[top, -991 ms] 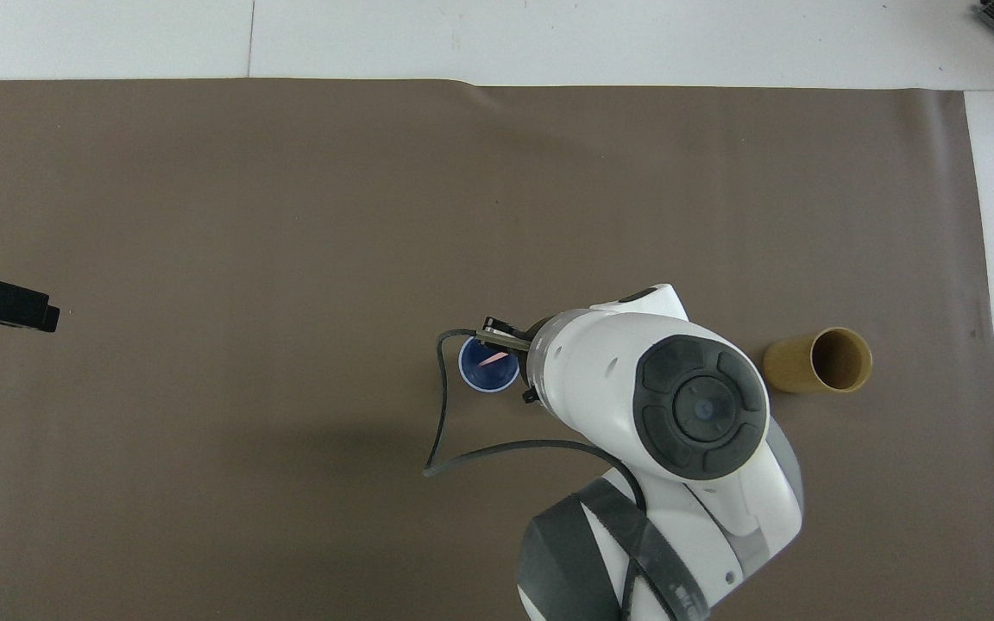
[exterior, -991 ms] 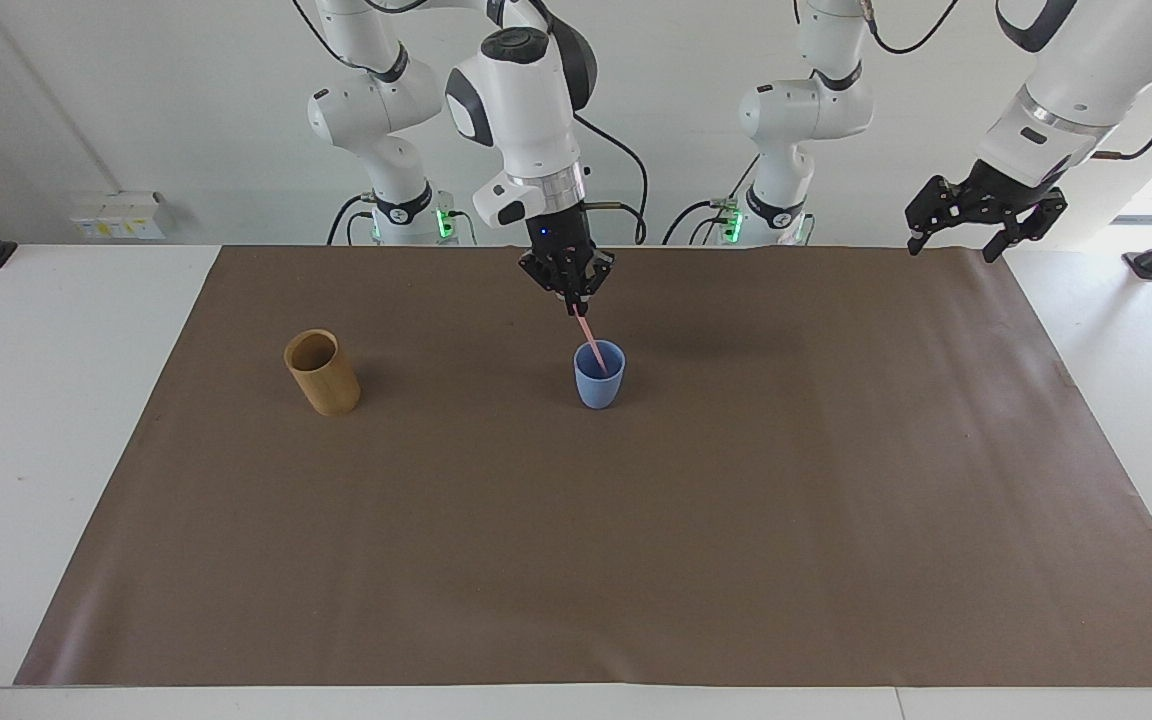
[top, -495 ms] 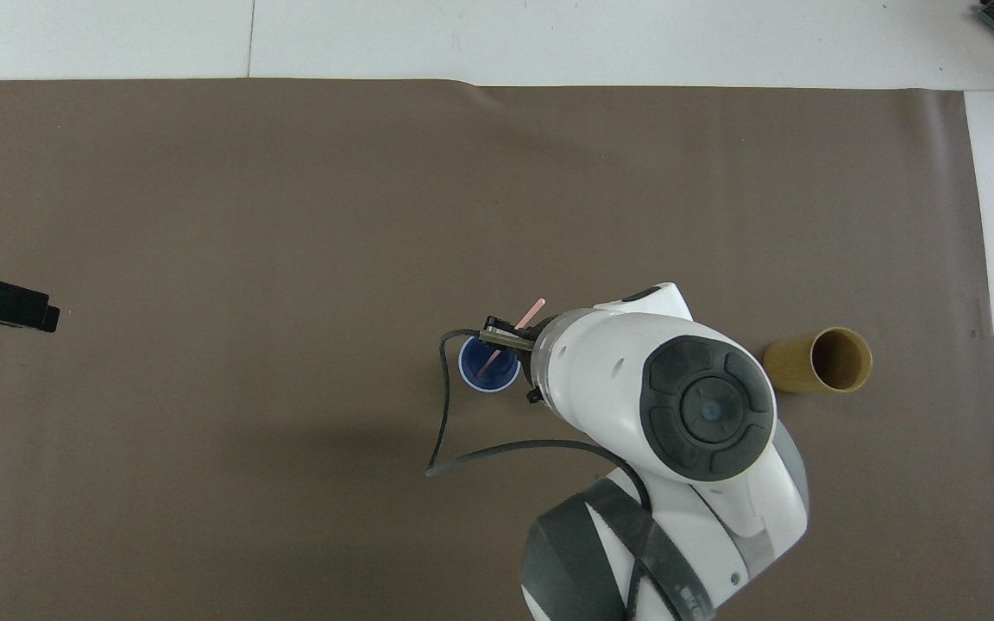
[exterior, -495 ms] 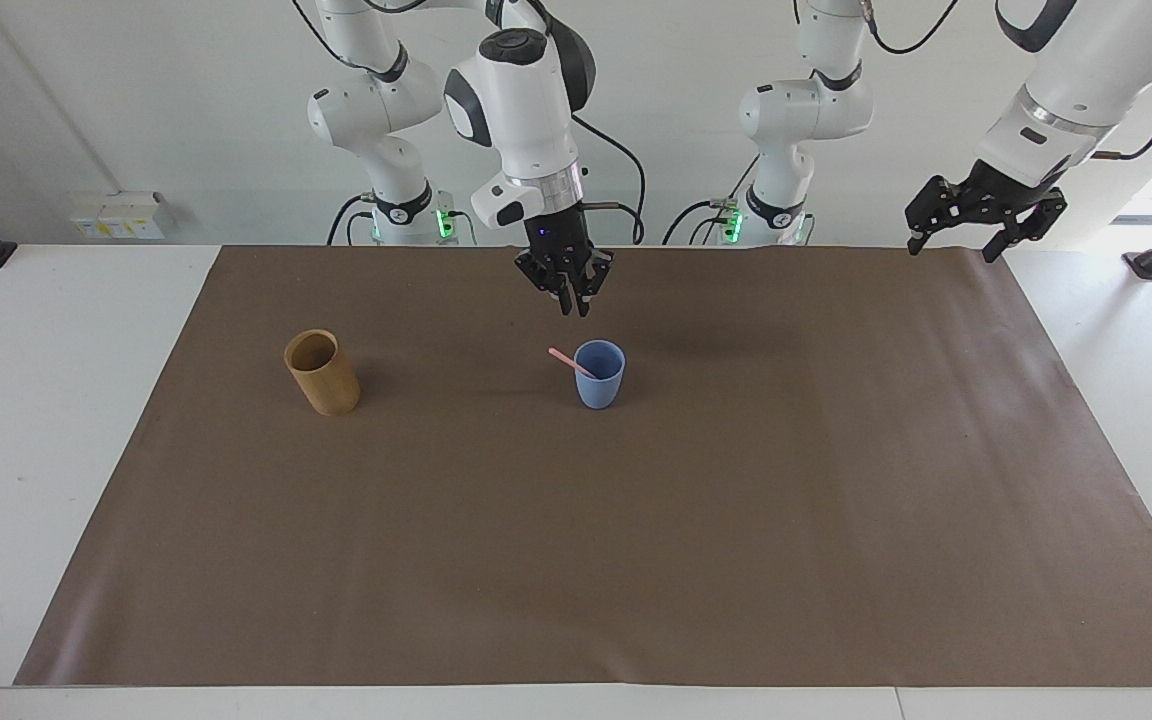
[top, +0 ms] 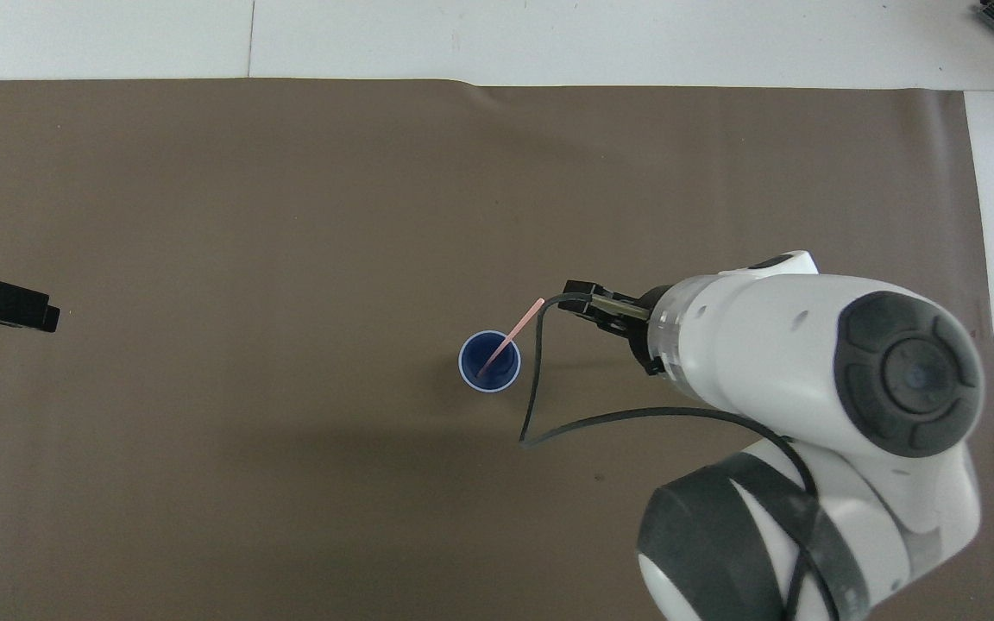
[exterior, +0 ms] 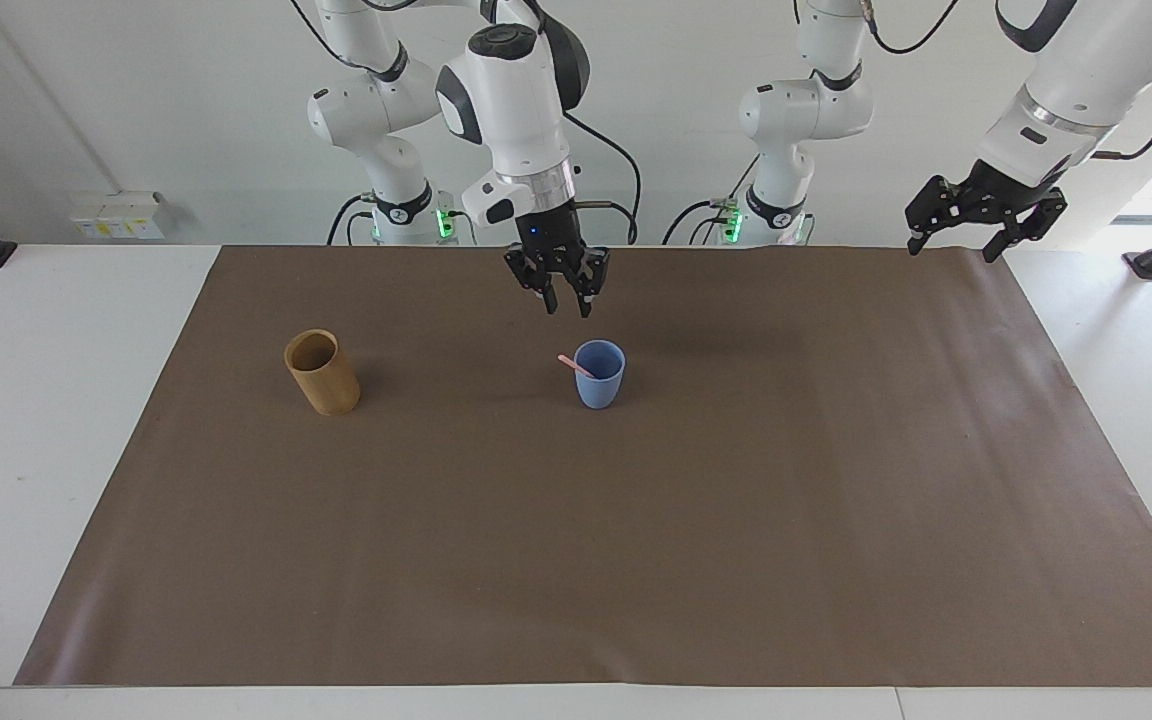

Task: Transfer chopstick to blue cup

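Chopstick (exterior: 575, 366), a single pale-pink one, leans in the blue cup (exterior: 599, 375), tip down inside and upper end resting over the rim toward the right arm's end of the worktop (exterior: 576, 560); being longer than the cup is deep, it can only stand slanted. The right tool (exterior: 563, 301) hangs released and empty above the mat, just beside the cup. The left tool (exterior: 981, 215) waits over the mat's side edge, fingers spread. One tan cup (exterior: 322, 372) stands empty, well apart. Two cups, one stick: the transfer looks done.
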Robot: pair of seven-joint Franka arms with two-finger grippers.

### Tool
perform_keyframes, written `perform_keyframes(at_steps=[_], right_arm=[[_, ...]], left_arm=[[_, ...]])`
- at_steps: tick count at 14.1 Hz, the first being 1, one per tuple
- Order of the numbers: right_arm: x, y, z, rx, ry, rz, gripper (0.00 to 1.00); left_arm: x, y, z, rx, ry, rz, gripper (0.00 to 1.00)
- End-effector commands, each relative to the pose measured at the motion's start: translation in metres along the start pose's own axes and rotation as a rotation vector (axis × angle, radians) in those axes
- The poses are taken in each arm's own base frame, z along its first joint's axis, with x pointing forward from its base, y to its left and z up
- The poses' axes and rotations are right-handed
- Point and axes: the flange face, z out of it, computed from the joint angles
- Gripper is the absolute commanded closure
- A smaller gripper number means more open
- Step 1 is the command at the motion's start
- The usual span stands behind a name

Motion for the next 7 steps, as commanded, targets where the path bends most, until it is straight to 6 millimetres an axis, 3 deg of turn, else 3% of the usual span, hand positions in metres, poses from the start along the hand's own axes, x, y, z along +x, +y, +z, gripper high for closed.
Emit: perform_keyframes(at_steps=[1,5,7], right_arm=[[0.026,0.063,-0.036,-0.059,-0.01,-0.105,0.0],[0.077,0.133,-0.081,-0.102,-0.038,-0.187,0.0],[0.099,0.155,-0.095,-0.13,-0.085,-0.226,0.0]], left_arm=[[-0.006,-0.002,-0.005,-0.013,0.0,0.003,0.0],[-0.007,-0.002,-0.006,-0.013,0.001,0.003,0.0],[-0.006,-0.002,-0.005,-0.013,0.0,0.003,0.0]])
